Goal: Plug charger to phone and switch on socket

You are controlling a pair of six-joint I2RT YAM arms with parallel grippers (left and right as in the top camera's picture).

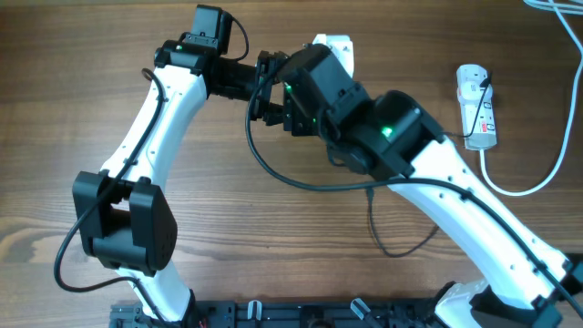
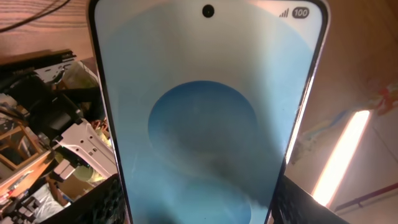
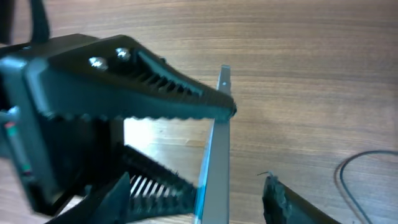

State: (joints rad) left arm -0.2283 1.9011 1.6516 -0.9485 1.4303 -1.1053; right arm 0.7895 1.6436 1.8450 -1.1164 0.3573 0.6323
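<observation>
The phone fills the left wrist view, with a pale blue screen and a darker oval. My left gripper is shut on its lower end and holds it above the table. In the right wrist view the phone is edge-on, clamped by the left gripper's serrated fingers. My right gripper is open, one finger on each side of the phone's edge. Overhead, both grippers meet at top centre and hide the phone. The charger cable curves across the table; its plug tip is hidden. The socket lies at the right.
A thick white cord loops from the socket toward the right edge. A white block sits behind the right wrist. The black cable makes a loop near the right arm, and a stretch shows in the right wrist view.
</observation>
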